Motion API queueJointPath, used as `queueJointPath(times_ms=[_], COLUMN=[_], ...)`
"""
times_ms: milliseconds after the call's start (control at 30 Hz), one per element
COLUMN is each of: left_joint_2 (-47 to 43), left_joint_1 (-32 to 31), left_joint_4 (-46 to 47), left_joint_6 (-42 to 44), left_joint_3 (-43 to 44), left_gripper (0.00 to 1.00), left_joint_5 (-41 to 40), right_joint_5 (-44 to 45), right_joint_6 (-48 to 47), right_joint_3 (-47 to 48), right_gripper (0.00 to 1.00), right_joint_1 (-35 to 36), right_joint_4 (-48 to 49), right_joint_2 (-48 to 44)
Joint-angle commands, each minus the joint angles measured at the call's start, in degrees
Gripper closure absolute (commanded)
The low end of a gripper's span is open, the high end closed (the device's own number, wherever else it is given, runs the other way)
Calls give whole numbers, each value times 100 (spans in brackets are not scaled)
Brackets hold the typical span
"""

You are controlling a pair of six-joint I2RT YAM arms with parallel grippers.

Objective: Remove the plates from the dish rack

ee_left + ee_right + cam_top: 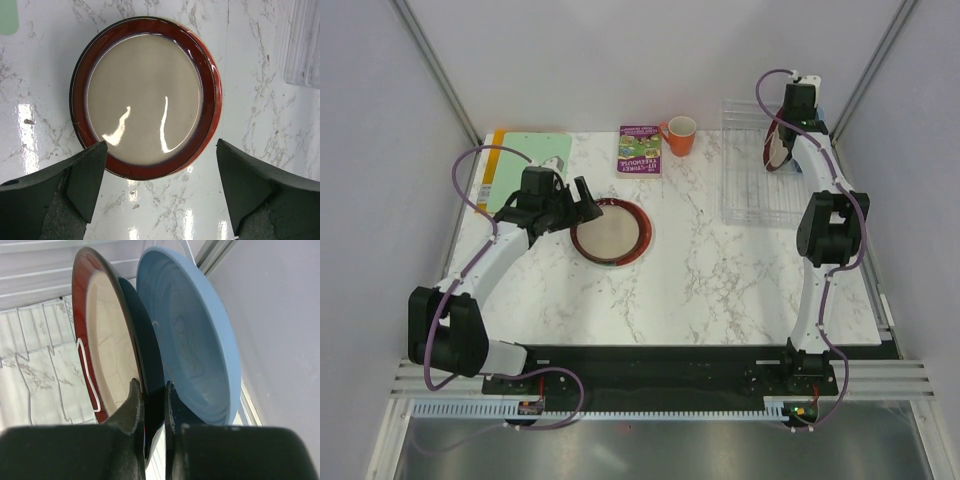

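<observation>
Gripping the racked red-rimmed plate (102, 340) by its edge, the right gripper (154, 390) sat pinched shut at upper right, the light blue plate (190, 340) just beside it in the dish rack (745, 200); the left gripper (161, 145) hung wide open over the cream-centred plate (145, 95) lying flat centre-left.

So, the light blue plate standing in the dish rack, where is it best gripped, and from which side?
Probably its top rim, from above. The light blue plate stands on edge in the dish rack, so that rim stands free. The red-rimmed plate, pinched by the right gripper, stands close beside it and should go first.
</observation>
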Motion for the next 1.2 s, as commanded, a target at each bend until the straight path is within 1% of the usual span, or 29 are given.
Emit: queueJointPath(times_ms=[0, 67, 233, 300, 500, 600, 667, 700, 767, 833, 933, 967, 1033, 1067, 1100, 1167], left_joint_2=[-86, -121, -192, -236, -350, -385, -394, -403, -447, -526, -587, -596, -579, -561, -561, -561], left_joint_1=[-15, -14, -58, -58, -67, -67, -67, -59, -67, -67, -67, -67, -67, -67, -67, -67], left_joint_4=[265, 265, 256, 256, 256, 265, 265, 291, 396, 537, 783, 888, 1229, 1327, 1424, 1784], left_joint_6=[20, -33, -59, -59, -42, -59, -68, -59, -112, -156, -252, -279, -410, -454, -507, -665], left_joint_3=[-38, -64, -99, -135, -231, -214, -179, -179, -222, -284, -380, -398, -486, -521, -600, -697], left_gripper=[5, 5, 7, 7, 7, 7, 6, 4, 0, 0, 0, 0, 0, 0, 0, 0], left_joint_5=[236, 272, 369, 369, 369, 448, 500, 527, 684, 764, 931, 1131, 1396, 1606, 1677, 1835], right_joint_5=[942, 1565, 2271, 2552, 3053, 3036, 2818, 2747, 2571, 2318, 1878, 1267, 623, 2, -344, -864], right_joint_6=[-260, -620, -1096, -1316, -1537, -1546, -1371, -1274, -1090, -966, -431, -73, 360, 536, 929, 1274], right_joint_3=[-403, -605, -1203, -1213, -1273, -1423, -1528, -1677, -1845, -2021, -2293, -2381, -2767, -2899, -3187, -3418], right_gripper=[100, 100, 100, 100, 100, 100, 100, 100, 100, 100, 100, 100, 100, 100, 100, 100], right_joint_1=[147, 427, 665, 789, 982, 1070, 1157, 1193, 1333, 1535, 1790, 1826, 1922, 1940, 1958, 1984], right_joint_4=[623, 902, 1711, 1801, 1968, 1977, 1802, 1723, 1547, 1197, 652, 519, 317, 290, 272, 263], right_joint_2=[-740, -1003, -1548, -1584, -1751, -2145, -2400, -2689, -2954, -3332, -3851, -4009, -4466, -4606, -4877, -5090])
